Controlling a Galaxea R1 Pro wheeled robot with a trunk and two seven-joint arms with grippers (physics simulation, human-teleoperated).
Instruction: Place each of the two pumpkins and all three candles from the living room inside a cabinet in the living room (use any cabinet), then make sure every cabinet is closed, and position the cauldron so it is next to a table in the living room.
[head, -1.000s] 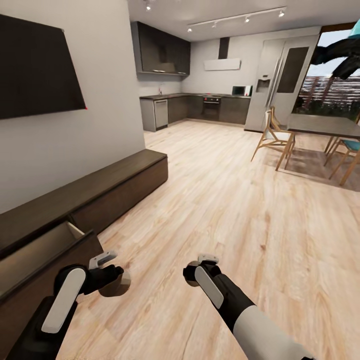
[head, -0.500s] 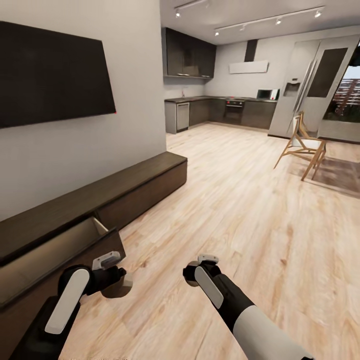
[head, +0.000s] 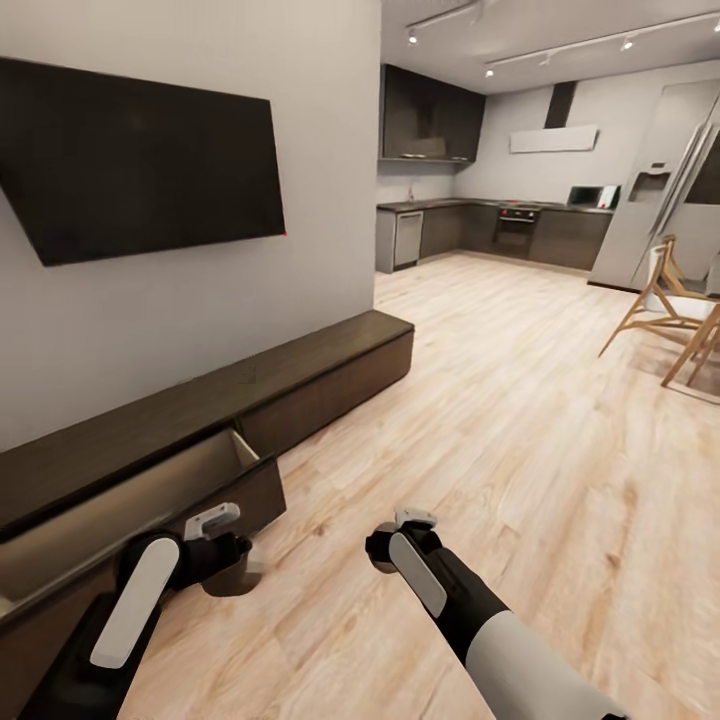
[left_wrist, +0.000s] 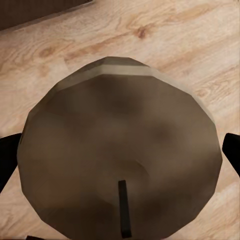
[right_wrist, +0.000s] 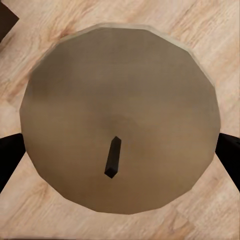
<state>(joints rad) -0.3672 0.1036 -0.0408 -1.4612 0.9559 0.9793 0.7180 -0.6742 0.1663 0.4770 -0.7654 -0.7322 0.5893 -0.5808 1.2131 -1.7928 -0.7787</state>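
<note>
Your left hand (head: 222, 560) is clamped on a candle (left_wrist: 120, 150), fingers against its two sides and its flat top with the dark wick toward the wrist camera, so it rides securely to the cabinet (head: 200, 440). The open drawer (head: 130, 500) with its tan inside lies just beside and above that hand, ready to take it. Your right hand (head: 395, 540) grips a second candle (right_wrist: 120, 120) the same way. Both forearms reach forward and low over the floor (head: 500, 450).
</note>
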